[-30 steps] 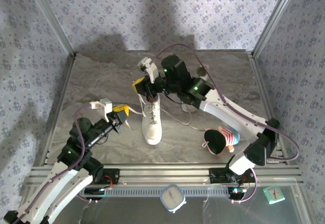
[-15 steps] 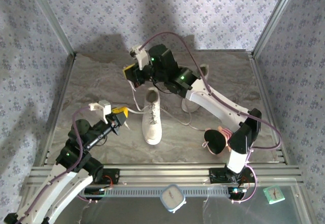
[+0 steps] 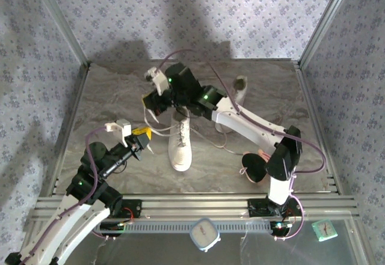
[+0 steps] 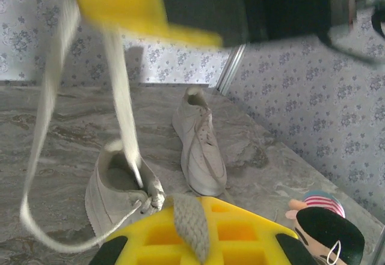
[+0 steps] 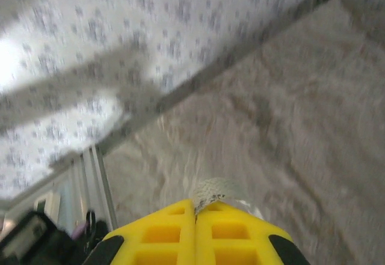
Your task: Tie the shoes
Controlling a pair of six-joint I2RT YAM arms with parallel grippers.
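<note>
Nearest the bases, on the left: left gripper (image 3: 140, 134), well above the table (image 3: 108, 97), yellow pads pressed shut on the end of one lace (image 4: 191, 229). From there, lace drawn across to the collar of the near shoe (image 3: 180, 140). Off to the right at about the same depth, a plush toy (image 3: 258, 166), apart from everything and no part of the job.

Mid-table: near shoe, toe toward the bases, heel and dark opening away, sole flat on the stone-pattern top. Just beyond its heel and raised above it: right gripper (image 3: 150, 103), likewise clamped closed, the other lace (image 5: 213, 190) held partway along between its pads, tip hanging free below. That strand hanging in a loose loop down to the shoe.

Further back and right, partly behind the right arm: far shoe (image 3: 239, 91), lace trailing on the table near it, touched by neither gripper.

Judged for handling: laces soft, flat, limp and light. Likely to slip from the pads if pinched right at the tip, so better taken a little in from the end. Shoe probably light, with a pliable upper, and free to skid on the smooth top. Best to pull the two ends against each other evenly, never both one way. Main risks: a dropped strand or a dragged shoe.
</note>
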